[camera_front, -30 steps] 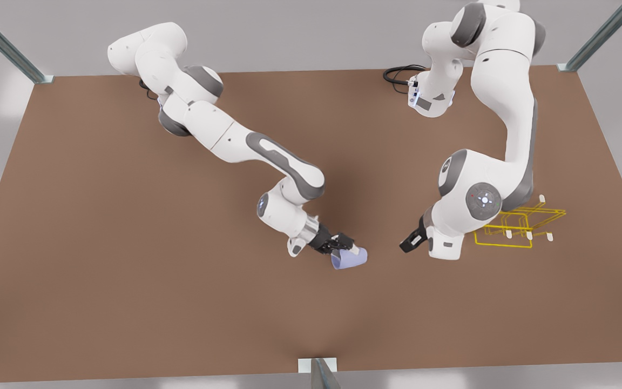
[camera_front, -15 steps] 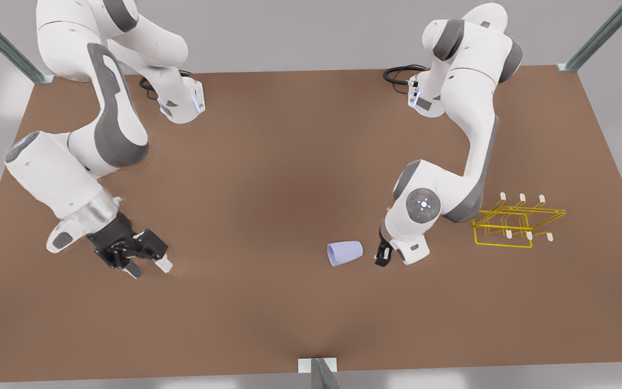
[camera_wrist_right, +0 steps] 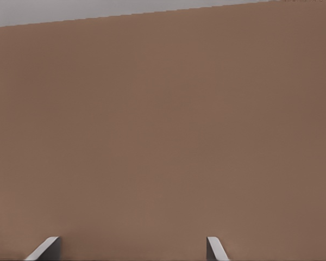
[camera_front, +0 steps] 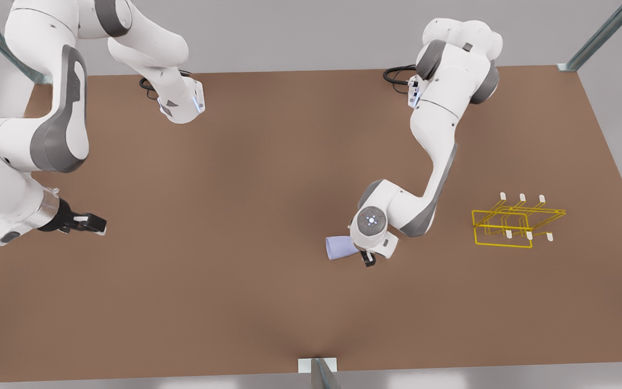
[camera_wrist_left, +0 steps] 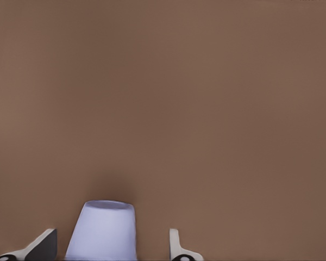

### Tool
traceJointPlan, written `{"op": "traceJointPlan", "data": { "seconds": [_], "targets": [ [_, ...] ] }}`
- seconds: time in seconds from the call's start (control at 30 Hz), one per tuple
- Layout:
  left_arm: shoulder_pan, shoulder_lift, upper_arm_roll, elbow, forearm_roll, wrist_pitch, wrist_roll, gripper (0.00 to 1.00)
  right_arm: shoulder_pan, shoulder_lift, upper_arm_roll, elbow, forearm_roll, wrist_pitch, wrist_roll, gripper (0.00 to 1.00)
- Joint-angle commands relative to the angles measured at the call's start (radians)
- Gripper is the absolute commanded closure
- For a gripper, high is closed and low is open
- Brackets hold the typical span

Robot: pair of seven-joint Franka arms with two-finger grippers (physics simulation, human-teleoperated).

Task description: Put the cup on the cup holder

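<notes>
The lavender-blue cup [camera_front: 338, 247] lies on its side on the brown table [camera_front: 235, 302], open end toward the front view's left. My left gripper [camera_front: 365, 258], on the arm at the front view's right, hangs over the cup's closed end. In the left wrist view the cup [camera_wrist_left: 103, 231] sits between the open fingers [camera_wrist_left: 43, 246], with a gap on each side. The yellow wire cup holder [camera_front: 516, 224] stands to the front view's right of that arm. My right gripper [camera_front: 92, 223] is open near the table's left edge, with bare table ahead of its fingertips [camera_wrist_right: 214, 247].
Both arm bases [camera_front: 181, 105] stand along the far edge, a black cable [camera_front: 397, 73] by the right-hand one. Metal frame posts [camera_front: 597, 35] rise at the far corners and another post [camera_front: 319, 373] at the near edge's middle.
One second ago my right gripper held the cup; it let go and drew back to the table's left edge. My left gripper moved in from the cup holder's side and now straddles the cup.
</notes>
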Motion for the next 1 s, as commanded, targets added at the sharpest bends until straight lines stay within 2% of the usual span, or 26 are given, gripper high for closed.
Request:
{"op": "traceJointPlan", "data": {
  "seconds": [0.0, 0.17, 0.43, 0.97],
  "targets": [
    [-0.016, 0.0, -0.001, 0.002, 0.001, 0.037, -0.599, 0.0, 0.026, 0.02, 0.006, 0.012, 0.001, 0.054, -0.066, 0.0],
    [-0.024, 0.013, -0.004, 0.008, 0.0, 0.103, -0.513, 0.0, 0.02, 0.017, 0.001, 0.003, -0.003, -0.021, -0.056, 0.0],
    [-0.09, 0.014, -0.004, -0.024, 0.017, 0.091, -0.289, 0.0, 0.017, 0.009, -0.002, 0.0, -0.022, -0.018, -0.057, 0.0],
    [-0.102, 0.008, 0.001, -0.039, 0.035, 0.069, -0.019, 0.0, 0.017, 0.011, -0.003, 0.004, -0.02, -0.018, -0.057, 0.0]
  ]
}}
